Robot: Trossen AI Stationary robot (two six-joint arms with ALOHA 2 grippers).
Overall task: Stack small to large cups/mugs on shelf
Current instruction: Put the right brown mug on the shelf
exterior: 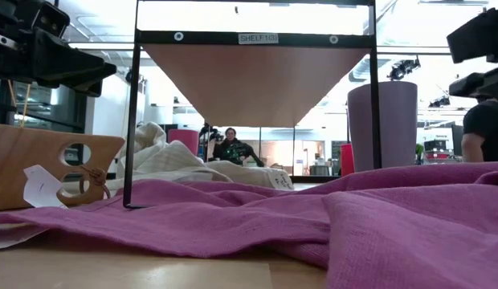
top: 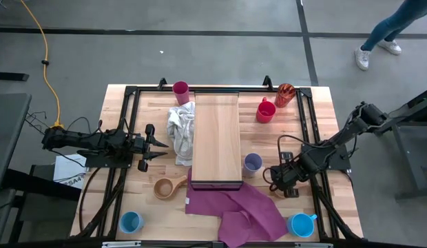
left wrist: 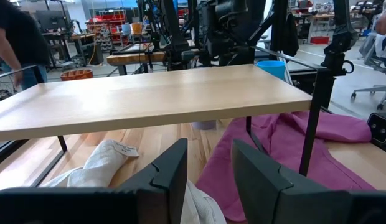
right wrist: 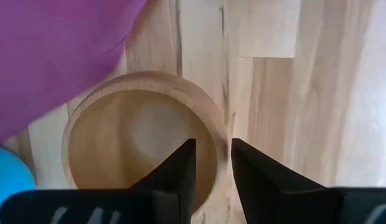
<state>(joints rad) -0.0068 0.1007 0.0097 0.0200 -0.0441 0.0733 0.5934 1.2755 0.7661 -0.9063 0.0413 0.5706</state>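
The light-wood shelf stands mid-table on dark legs. Around it on the table stand a magenta tumbler, an orange-red tumbler, a red mug, a lavender tumbler, a tan wooden handled cup and two blue mugs. My right gripper points down over a second tan wooden cup and is open around its rim. My left gripper is open and empty, level, left of the shelf, by a white cloth. My right gripper comes from above, pointing down, with one finger inside the wooden cup and one outside. The cup's rim wall sits between the two fingertips. The cup is upright, mouth up; whether its base is on the table cannot be told.
A purple cloth lies crumpled at the shelf's near end and reaches beside the second wooden cup. A dark frame runs round the table's edges. A person's legs show on the floor beyond the far right corner.
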